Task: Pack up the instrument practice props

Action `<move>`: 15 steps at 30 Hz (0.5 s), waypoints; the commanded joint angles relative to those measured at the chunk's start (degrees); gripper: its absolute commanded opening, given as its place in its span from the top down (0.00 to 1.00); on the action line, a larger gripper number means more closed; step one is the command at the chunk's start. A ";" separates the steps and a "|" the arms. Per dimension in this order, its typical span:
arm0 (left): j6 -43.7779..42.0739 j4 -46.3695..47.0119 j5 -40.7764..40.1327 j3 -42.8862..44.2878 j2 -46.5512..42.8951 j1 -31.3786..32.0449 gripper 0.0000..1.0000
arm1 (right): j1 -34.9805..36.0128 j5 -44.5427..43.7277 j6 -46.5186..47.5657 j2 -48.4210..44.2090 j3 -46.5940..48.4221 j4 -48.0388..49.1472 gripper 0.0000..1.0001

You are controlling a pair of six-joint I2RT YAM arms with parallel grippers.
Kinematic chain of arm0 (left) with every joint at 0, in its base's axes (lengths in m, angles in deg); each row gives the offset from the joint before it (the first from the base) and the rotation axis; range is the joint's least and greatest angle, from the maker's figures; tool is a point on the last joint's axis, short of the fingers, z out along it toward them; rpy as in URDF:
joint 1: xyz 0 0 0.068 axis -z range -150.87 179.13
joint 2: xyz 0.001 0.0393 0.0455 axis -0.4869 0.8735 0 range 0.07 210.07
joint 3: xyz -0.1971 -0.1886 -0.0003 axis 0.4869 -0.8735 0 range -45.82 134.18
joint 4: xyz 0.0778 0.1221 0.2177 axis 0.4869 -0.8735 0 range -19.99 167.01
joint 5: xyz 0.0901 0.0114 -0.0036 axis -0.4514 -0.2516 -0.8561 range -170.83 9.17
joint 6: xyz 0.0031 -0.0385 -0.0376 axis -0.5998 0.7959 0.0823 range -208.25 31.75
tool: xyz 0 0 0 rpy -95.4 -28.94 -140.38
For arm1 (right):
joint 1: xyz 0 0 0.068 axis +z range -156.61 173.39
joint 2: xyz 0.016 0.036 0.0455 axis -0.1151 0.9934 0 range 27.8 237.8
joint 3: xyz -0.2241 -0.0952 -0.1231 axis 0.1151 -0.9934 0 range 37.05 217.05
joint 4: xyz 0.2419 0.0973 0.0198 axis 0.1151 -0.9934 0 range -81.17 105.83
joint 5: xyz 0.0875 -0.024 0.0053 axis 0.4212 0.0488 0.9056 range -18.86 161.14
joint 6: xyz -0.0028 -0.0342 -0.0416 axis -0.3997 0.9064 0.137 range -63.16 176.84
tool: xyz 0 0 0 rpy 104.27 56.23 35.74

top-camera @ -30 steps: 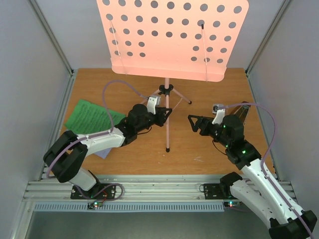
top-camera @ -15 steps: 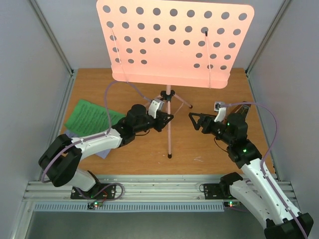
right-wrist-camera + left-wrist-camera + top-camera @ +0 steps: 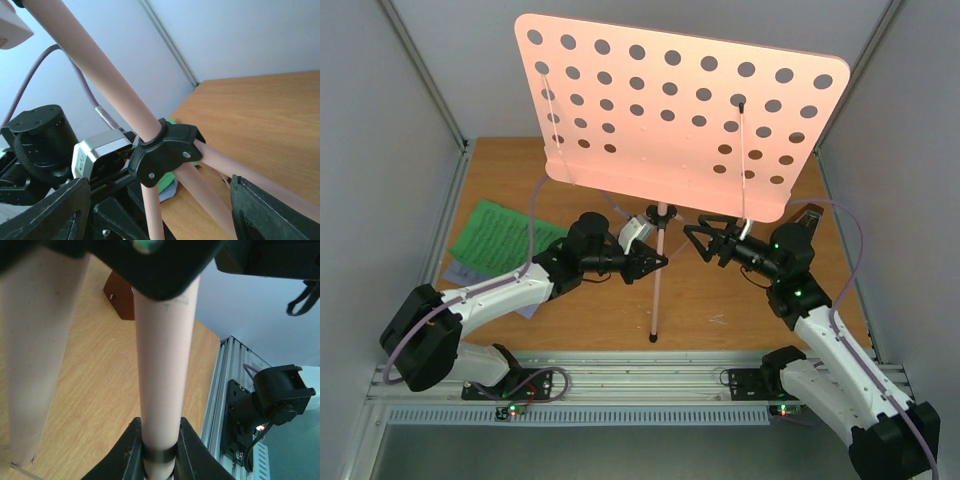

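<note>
Room tight at the sides: grey walls flanking the wooden table left and right, aluminium rail along the near edge. Bare wood open between the two arms and down toward that rail. Above, the back of the table largely shaded by the perforated desk of the pink music stand, tilted, its right corner lower and close to the right wall.

Green music sheets flat on the left of the table, just beside the left arm, a cable arching over them. Reddish-brown metronome standing on the right side of the table, mostly hidden behind the right arm from above, apart from both grippers.

Left gripper clamped on a pink tube of the stand below the black hub. From the left wrist, fingers pressed against both sides of that tube at a dark band; a second pink tube just beside it, outside the grip.

Right gripper spread wide, holding nothing, facing the hub from the right. From the right wrist, hub and tubes framed between the two fingers, no contact visible.
</note>
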 commanded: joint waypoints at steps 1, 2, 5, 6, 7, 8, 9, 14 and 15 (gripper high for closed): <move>1.14 4.18 4.94 -0.16 -2.60 0.40 0.99 | -0.24 7.49 -0.55 4.26 -0.76 13.26 0.23; 1.31 4.23 4.77 -0.32 -2.59 0.40 1.00 | -0.17 8.27 -0.44 5.89 -0.47 14.54 0.23; 1.70 4.75 3.87 -1.24 -3.10 0.40 0.99 | 0.08 9.71 0.24 9.48 1.26 16.02 0.25; 1.80 5.10 3.28 -1.64 -3.40 0.40 0.98 | 0.17 10.05 0.50 10.50 1.89 16.51 0.25; 1.85 5.24 2.46 -1.98 -3.88 0.41 0.95 | 0.26 10.22 0.70 11.56 2.42 17.04 0.26; 1.83 5.13 1.57 -2.25 -4.14 0.42 0.91 | 0.37 10.41 0.91 12.44 2.94 17.64 0.26; 1.75 4.88 0.61 -2.45 -4.61 0.45 0.89 | 0.41 10.44 1.32 13.17 3.44 18.02 0.26; 0.66 1.77 -3.39 -2.51 -5.72 0.40 0.86 | 0.53 10.52 5.33 16.20 5.98 18.47 0.30; 0.25 0.85 -4.22 -2.30 -5.89 0.40 0.85 | 0.54 10.76 5.60 16.71 6.33 18.87 0.30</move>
